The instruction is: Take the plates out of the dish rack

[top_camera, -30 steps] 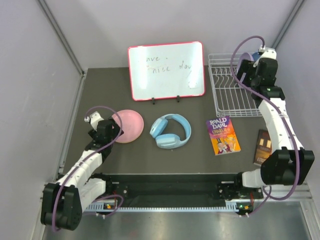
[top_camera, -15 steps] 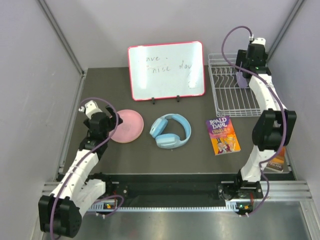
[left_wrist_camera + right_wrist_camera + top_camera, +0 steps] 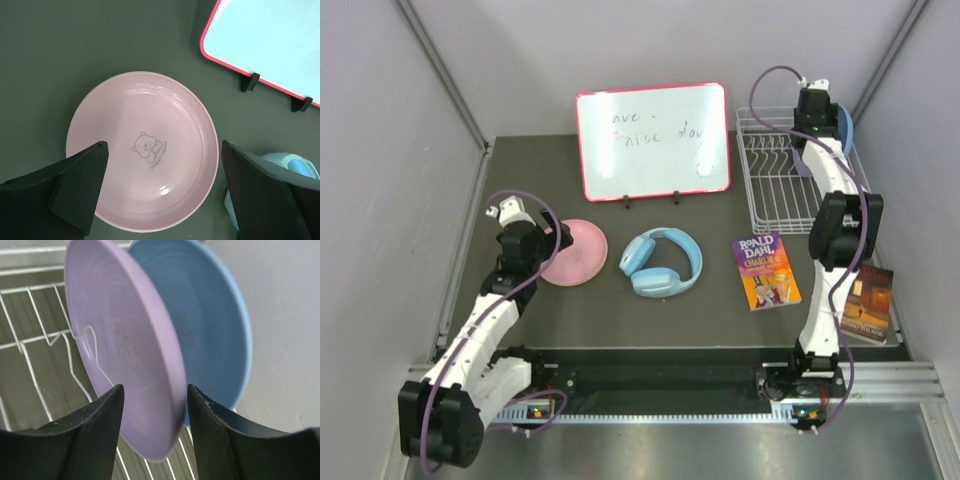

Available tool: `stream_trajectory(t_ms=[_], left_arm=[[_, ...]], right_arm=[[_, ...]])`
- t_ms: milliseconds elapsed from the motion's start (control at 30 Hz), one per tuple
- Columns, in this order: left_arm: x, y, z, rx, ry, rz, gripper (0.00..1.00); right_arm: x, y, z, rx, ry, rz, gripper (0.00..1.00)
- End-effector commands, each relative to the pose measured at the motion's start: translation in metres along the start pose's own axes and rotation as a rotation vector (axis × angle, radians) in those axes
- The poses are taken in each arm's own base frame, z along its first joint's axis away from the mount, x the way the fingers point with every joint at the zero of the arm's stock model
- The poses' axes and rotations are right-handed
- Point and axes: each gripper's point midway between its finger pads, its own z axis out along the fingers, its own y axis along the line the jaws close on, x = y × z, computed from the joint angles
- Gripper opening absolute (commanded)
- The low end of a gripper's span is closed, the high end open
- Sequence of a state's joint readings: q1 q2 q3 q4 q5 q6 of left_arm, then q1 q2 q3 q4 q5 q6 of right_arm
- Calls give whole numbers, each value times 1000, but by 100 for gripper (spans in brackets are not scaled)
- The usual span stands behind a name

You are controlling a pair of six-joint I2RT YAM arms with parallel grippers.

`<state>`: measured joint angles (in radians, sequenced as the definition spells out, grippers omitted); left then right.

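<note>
The pink plate (image 3: 142,150) lies flat on the dark table at the left (image 3: 572,253). My left gripper (image 3: 163,145) hangs open just above it, one finger over each side, holding nothing. At the back right stands the white wire dish rack (image 3: 770,190). A lavender plate (image 3: 125,340) and a light blue plate (image 3: 210,330) stand upright in it, the blue one behind. My right gripper (image 3: 155,388) is open, its fingers on either side of the lavender plate's lower rim, with small gaps showing. The blue plate (image 3: 845,125) peeks out beside the right wrist.
A red-framed whiteboard (image 3: 653,140) stands at the back centre. Light blue headphones (image 3: 662,262) lie mid-table, right of the pink plate. A Roald Dahl book (image 3: 766,270) and a brown book (image 3: 865,303) lie at the right. Grey walls close in on both sides.
My right arm has reached to the rack's back corner and its jaws have narrowed around the lavender plate. My left gripper has opened wider over the pink plate.
</note>
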<state>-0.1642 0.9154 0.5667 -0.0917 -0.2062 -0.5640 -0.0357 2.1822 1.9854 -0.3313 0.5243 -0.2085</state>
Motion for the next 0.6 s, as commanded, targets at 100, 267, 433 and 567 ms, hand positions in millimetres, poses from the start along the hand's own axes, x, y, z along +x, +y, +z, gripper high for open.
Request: stream_trajectory(t_ms=[100, 267, 433, 567], left_arm=[[-15, -4, 4, 15, -68, 14, 98], [-11, -3, 5, 15, -58, 20, 98], [-8, 0, 5, 8, -44, 32, 98], [-8, -1, 3, 11, -39, 41, 99]], right_arm=[[-17, 2, 0, 47, -68, -92, 28], [-34, 15, -21, 120, -138, -130, 5], [-55, -3, -57, 330, -211, -119, 0], [-74, -28, -87, 433, -277, -18, 0]])
